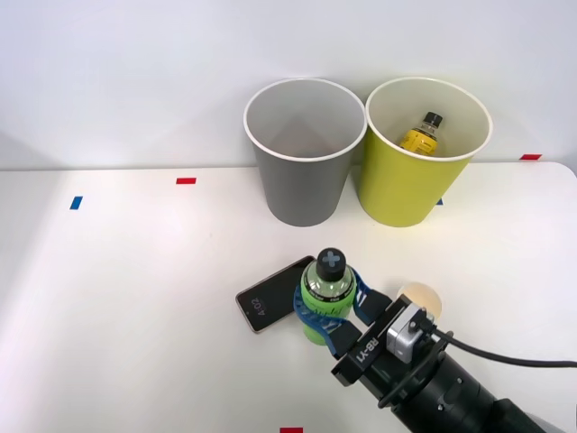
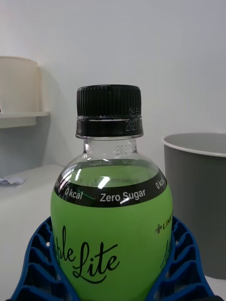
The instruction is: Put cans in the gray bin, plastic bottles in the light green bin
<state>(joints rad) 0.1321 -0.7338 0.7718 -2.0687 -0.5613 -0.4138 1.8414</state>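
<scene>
At the lower centre of the front view, the right pincer (image 1: 326, 311) is clasping the green bottle (image 1: 325, 293) around its smooth, probably slippery and rather light body, standing on the surface (image 1: 135, 298).

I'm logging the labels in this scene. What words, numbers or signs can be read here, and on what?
"0 kcal" and "Zero Sugar": black band of the green bottle, held in the right hand.
"Lite": script on its green label; the word before it is cut off.
"2027": stamped on its cap ring; the rest is unreadable.
"4:02": screen of the smartphone on the table.
"RB-Y1": the hand's mount.
Yellow-labelled bottle: too small.
</scene>
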